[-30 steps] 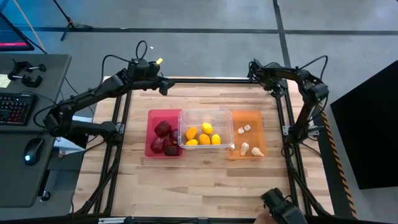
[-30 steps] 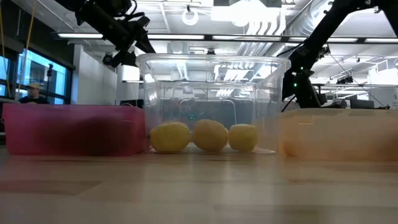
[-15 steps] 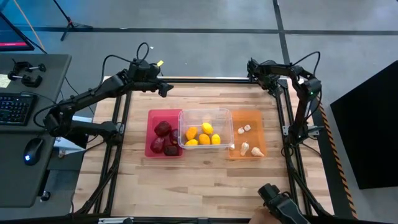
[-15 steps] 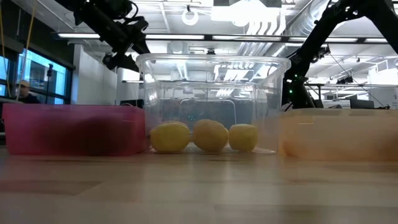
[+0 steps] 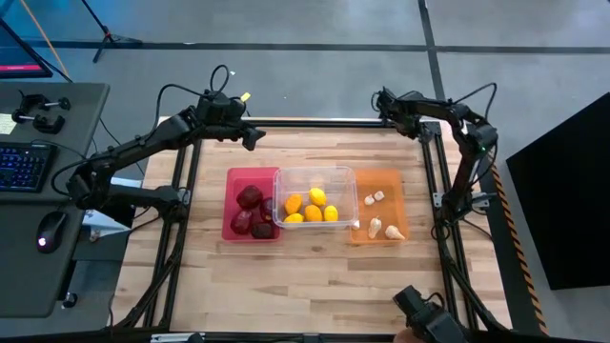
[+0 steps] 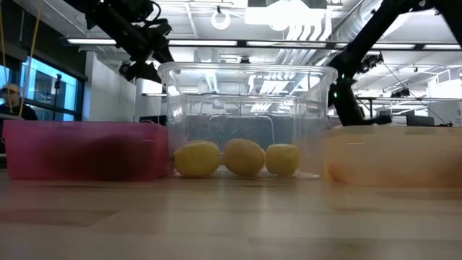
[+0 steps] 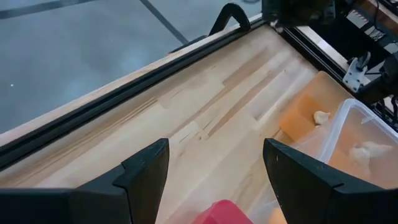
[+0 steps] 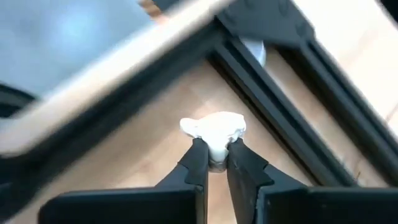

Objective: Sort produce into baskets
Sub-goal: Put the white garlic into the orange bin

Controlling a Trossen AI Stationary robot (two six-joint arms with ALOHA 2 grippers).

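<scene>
Dark red lumps (image 6: 108, 155) blurred behind the pink basket's wall (image 6: 43, 148), low view.

You are not seeing any readable text, label, brand, number or sign in these views. The keyboard (image 5: 23, 164) on the desk beside the table is showing only lit keys, with no letters that can be made out. The trays, the wooden table and the arms are carrying no legible markings, and the room behind the table is showing no sign that can be read.
</scene>
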